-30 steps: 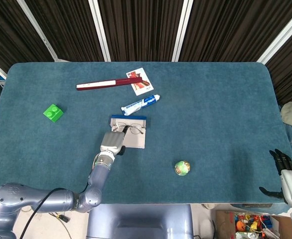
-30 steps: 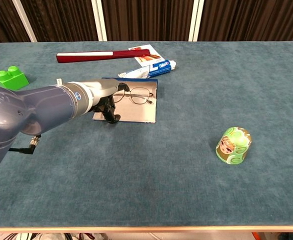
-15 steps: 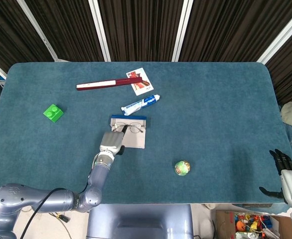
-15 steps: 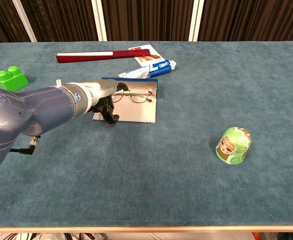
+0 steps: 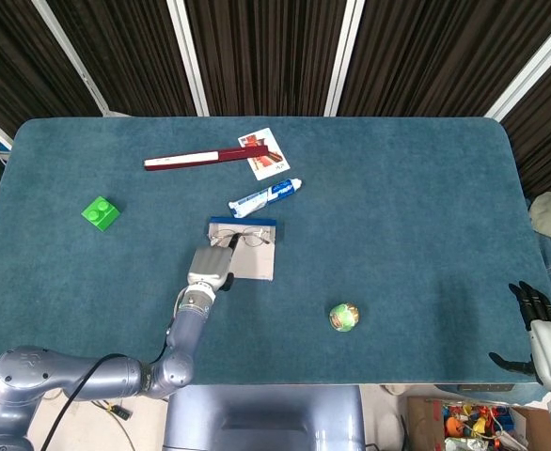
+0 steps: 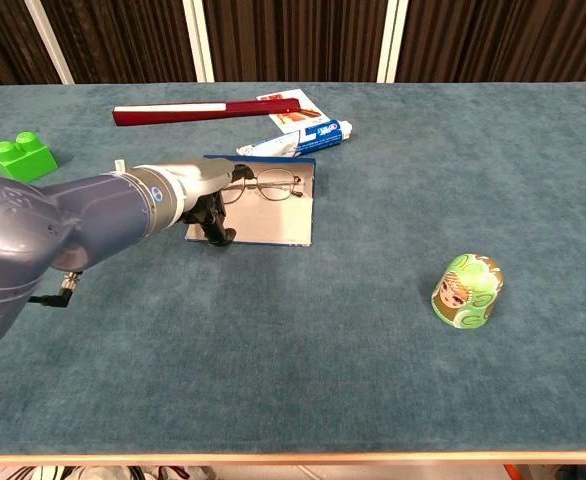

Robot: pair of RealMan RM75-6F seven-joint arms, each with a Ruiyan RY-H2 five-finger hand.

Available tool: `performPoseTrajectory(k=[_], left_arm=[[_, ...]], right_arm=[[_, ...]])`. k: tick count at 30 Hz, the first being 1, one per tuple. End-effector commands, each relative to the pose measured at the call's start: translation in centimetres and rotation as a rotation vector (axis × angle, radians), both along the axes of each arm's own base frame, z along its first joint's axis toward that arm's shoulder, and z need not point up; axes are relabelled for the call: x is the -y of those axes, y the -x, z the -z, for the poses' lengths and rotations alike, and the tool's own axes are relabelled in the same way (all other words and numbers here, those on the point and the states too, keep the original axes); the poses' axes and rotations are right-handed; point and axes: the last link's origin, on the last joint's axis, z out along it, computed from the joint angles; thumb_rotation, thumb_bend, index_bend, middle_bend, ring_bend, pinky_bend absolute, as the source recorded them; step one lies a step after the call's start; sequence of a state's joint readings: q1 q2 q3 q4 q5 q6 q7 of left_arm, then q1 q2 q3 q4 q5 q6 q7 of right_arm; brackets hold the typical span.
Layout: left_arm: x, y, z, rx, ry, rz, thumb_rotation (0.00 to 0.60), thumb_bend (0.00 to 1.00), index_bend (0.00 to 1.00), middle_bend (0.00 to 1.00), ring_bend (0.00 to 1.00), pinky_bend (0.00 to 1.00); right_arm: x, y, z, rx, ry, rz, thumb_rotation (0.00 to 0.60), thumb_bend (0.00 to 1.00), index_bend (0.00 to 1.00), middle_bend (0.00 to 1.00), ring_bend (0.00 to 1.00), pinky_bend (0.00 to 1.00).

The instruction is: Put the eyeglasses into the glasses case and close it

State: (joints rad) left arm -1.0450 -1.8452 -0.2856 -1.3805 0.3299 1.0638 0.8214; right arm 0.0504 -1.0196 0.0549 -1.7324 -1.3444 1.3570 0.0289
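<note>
Wire-framed eyeglasses (image 6: 269, 185) lie on the open glasses case (image 6: 273, 222)

No lettering can be read; the print on the toothpaste tube (image 6: 298, 138) and on the card (image 5: 264, 153) is too small to make out.

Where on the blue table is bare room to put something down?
Bare: the right half, beyond the green round toy, and the near edge of the blue table. Crowded: the middle-left, around the grey glasses case, white toothpaste tube, red stick and left hand.
</note>
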Motion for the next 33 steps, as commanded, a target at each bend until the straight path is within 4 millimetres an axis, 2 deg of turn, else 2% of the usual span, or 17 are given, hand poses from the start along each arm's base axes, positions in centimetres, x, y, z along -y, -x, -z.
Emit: performPoseTrajectory(k=[1,16,33], left_arm=[[-0.2,-0.1,0.1,-0.006,-0.003,0.001,0.6,0.46,0.0,0.78,0.85,0.85],[-1.1,-0.5,1.1,-0.051,-0.017,0.02,0.6,0.46,0.0,0.78,0.85,0.85],[-1.7,-1.2,1.2,-0.087,-0.064,0.042,0.6,0.46,0.0,0.78,0.85,0.85]], right_arm=[[0.0,0.0,0.0,0.001,0.0,0.001,0.6,0.09,0.0,0.0,0.0,0.17],[0.0,0.0,0.0,0.005,-0.002,0.006,0.6,0.09,0.0,0.0,0.0,0.17],[0.0,0.1,0.0,0.007,-0.005,0.012,0.6,0.09,0.0,0.0,0.0,0.17]])
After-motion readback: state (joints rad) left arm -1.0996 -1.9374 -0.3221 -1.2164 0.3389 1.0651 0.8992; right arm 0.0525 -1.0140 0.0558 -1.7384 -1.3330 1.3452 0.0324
